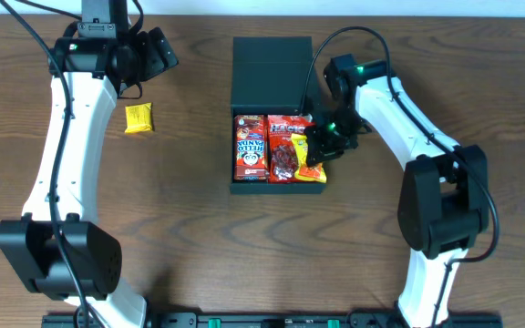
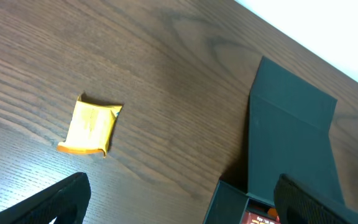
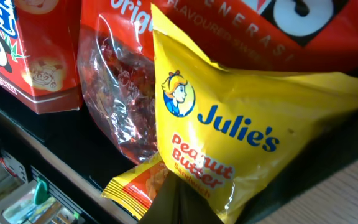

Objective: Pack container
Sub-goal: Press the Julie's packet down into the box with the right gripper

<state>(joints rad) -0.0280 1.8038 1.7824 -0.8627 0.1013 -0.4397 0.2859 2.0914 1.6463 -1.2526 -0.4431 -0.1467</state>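
The dark container (image 1: 241, 187) lies open mid-table, its lid (image 1: 272, 68) folded back. Inside it lie a red Hello Panda box (image 1: 250, 148), a red snack bag (image 1: 285, 150) and a yellow Julie's packet (image 1: 314, 171). My right gripper (image 1: 322, 146) hangs over the box's right side. In the right wrist view this gripper (image 3: 180, 202) is shut, its tips against the lower part of the Julie's packet (image 3: 241, 124); no foil shows between them. My left gripper (image 1: 158, 55) is open at the far left, well above the table. Between its fingers (image 2: 48, 202) I see bare wood.
A small yellow packet (image 1: 138, 118) lies alone on the wood left of the container, also in the left wrist view (image 2: 91, 127). The orange-yellow part is the lower end of the Julie's packet. The arm bases stand at the near corners.
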